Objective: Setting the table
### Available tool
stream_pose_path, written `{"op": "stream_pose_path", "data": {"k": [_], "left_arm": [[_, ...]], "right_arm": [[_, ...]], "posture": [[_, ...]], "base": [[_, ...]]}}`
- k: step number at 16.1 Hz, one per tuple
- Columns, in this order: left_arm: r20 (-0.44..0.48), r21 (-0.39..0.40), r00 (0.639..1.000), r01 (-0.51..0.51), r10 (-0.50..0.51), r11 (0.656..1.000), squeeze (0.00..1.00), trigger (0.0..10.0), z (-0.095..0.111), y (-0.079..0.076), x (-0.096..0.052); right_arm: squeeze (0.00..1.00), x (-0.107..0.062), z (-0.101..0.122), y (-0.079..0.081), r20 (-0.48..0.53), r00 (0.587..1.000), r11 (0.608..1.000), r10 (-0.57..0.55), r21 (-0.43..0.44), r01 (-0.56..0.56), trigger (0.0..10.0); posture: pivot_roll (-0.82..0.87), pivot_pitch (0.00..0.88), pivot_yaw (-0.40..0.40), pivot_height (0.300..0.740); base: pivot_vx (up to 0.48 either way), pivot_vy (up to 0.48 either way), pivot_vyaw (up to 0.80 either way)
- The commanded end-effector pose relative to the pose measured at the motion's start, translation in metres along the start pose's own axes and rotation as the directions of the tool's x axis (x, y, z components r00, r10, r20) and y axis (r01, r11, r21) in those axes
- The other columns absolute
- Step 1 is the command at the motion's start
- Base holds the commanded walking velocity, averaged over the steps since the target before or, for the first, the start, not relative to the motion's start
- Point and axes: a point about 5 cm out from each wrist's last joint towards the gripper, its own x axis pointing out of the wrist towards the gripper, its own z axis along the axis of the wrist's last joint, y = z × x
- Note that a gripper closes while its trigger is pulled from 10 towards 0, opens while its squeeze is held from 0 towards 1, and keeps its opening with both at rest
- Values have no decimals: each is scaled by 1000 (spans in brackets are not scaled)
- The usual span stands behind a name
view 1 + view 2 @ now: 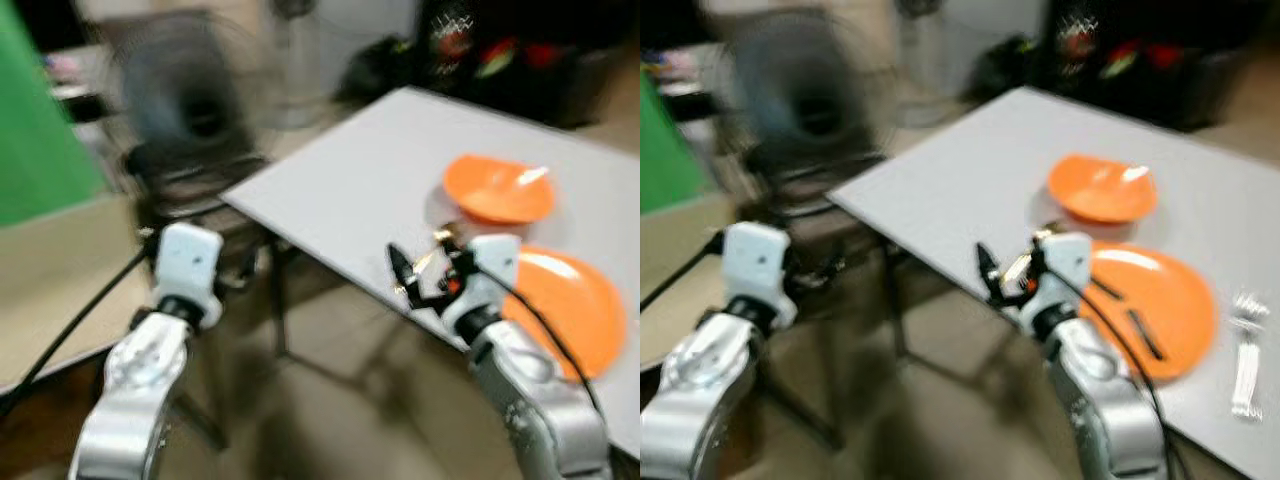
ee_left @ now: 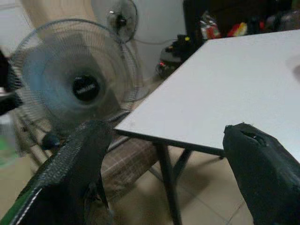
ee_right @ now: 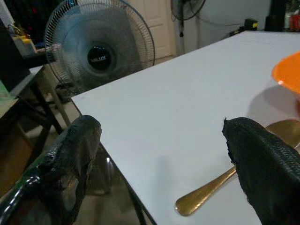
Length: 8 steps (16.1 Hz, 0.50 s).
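Gold-coloured spoon point(image 3: 220, 187) lies on the white surface point(image 3: 187, 117) just beneath the wide-open right hand point(image 3: 164, 159), at the near edge. Beyond that hand sit an orange plate point(image 1: 1155, 300) and orange bowl point(image 1: 1102, 188). Left hand point(image 2: 164, 173), also wide open, hovers off the surface, facing a standing fan point(image 2: 77, 86).

Two black fingers point(image 2: 262, 173) of the left tool point(image 2: 164, 168) stand wide apart at the bottom of the frame. Between them the corner of the white bench point(image 2: 220, 93) reaches in from the right on a dark leg point(image 2: 168, 187). A standing fan point(image 2: 77, 84) fills the upper left, a smaller fan point(image 2: 121, 18) behind it
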Motion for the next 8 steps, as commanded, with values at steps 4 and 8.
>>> {"op": "stream_pose_path", "data": {"k": [4, 8], "left_arm": [[-7, 19, 999, -32, 32, 999, 0, 10000, 1, 7, -2], [-2, -6, 999, -35, 35, 999, 0, 10000, 2, 6, -5]], "right_arm": [[1000, 7, 2, 6, 11, 999, 998, 43, 40, -43, 10000], [1000, 9, -4, 7, -14, 997, 997, 73, 31, -73, 10000]], "posture": [[1, 8, -2, 740], [14, 8, -15, 740]], "base": [[0, 0, 800], [0, 0, 800]]}}
